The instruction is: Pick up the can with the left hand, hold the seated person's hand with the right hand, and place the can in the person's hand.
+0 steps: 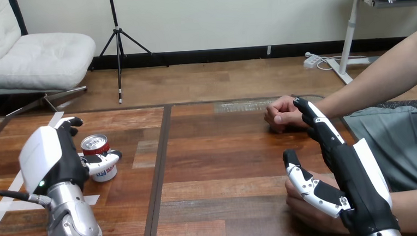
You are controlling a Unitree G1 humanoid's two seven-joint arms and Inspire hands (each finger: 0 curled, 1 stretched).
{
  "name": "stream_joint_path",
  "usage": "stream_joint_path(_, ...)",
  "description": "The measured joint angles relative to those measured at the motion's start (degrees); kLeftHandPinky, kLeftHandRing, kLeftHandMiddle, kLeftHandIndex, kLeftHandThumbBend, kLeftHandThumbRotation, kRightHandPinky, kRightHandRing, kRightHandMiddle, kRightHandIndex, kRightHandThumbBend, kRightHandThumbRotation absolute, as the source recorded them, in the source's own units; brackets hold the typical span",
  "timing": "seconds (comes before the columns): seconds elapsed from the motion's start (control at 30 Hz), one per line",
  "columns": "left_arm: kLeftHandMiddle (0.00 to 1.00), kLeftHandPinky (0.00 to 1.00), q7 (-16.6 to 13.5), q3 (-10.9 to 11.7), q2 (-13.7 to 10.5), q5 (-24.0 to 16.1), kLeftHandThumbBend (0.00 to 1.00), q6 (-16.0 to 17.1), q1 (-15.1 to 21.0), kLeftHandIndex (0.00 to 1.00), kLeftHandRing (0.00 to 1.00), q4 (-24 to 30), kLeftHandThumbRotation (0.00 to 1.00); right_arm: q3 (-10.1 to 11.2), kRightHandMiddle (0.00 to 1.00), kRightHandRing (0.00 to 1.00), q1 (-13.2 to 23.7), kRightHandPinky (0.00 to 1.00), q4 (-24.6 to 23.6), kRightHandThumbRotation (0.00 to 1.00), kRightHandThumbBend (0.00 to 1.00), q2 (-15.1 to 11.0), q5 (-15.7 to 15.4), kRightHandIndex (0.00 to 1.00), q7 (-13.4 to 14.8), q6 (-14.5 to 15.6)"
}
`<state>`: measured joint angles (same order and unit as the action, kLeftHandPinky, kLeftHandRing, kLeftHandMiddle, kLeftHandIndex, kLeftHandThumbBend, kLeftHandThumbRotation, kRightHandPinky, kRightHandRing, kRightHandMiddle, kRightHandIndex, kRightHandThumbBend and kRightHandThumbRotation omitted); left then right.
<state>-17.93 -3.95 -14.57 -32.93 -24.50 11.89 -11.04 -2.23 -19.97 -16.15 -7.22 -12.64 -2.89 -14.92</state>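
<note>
A red and white can stands upright on the table at the left. My left hand is at the can's left side, with its thumb curled across the can's front and its fingers curled behind it. At the right, my right hand stretches forward with straight fingers and the thumb spread. The person's near hand lies on the table, partly under that thumb and palm. The person's far hand rests as a fist on the table, right by my right fingertips.
The person's forearm comes in from the upper right to the far hand. White tape strips mark the table at the left. A dark seam runs down the table between the two hands.
</note>
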Motion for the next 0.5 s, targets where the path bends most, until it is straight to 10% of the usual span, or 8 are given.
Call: stream_joint_path(0.5,0.77,0.59,-0.1,0.0,1.4,-1.5,0.78,-2.9,-3.4,0.75,0.71,7.4,0.12,0.0,0.97,0.98,-0.1,0.99,0.0,0.07,0.14,0.0,0.1,0.95,-0.1,0.1)
